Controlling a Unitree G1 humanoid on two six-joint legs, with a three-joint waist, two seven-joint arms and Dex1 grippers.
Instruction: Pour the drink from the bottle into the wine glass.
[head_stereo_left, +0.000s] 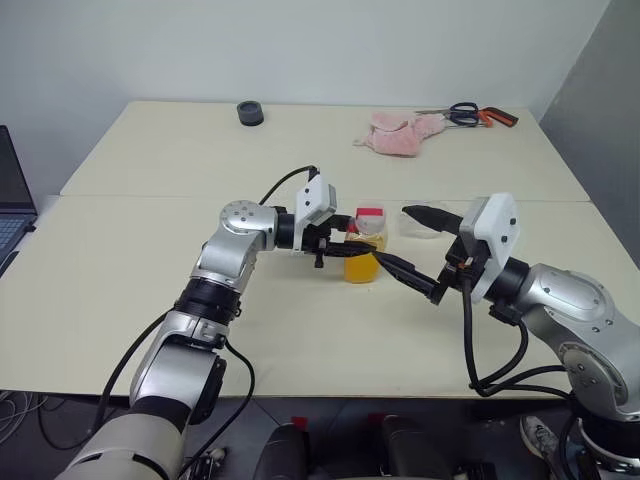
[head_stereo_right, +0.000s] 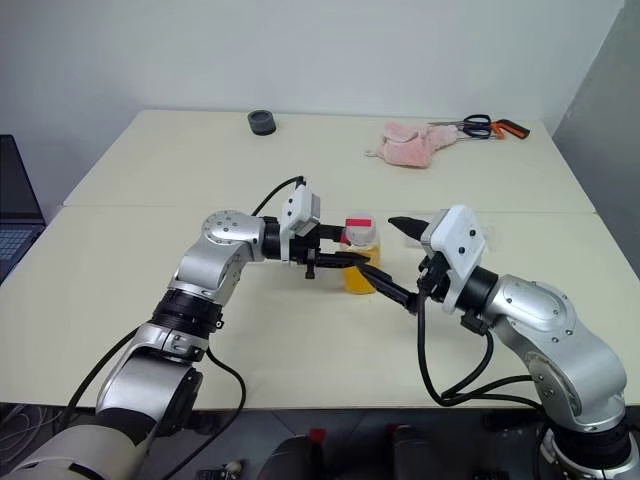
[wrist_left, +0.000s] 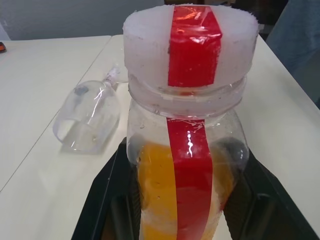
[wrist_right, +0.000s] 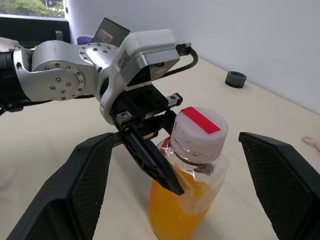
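1. A small clear plastic bottle (head_stereo_left: 365, 243) with a white cap crossed by a red label stripe is seen held upright near the middle of the pale table (head_stereo_left: 150, 240), about half filled with translucent orange drink (head_stereo_left: 361, 267).
2. The bottle's body is clamped by the left gripper (head_stereo_right: 345, 258), its black fingers closed on the sides just below the neck — the cap is not yet removed.
3. The right gripper (head_stereo_left: 418, 250) is shown with fingers spread wide and nothing held between them, level with the bottle and aimed at it; the cap lies straight ahead between the two open fingers, and this is the arm nearer to it.
4. The clear wine glass (wrist_left: 90, 120) is seen lying on its side on the table just behind the bottle — not standing.
5. Uncapping is judged the step in hand; the bottle's long axis stands vertical.
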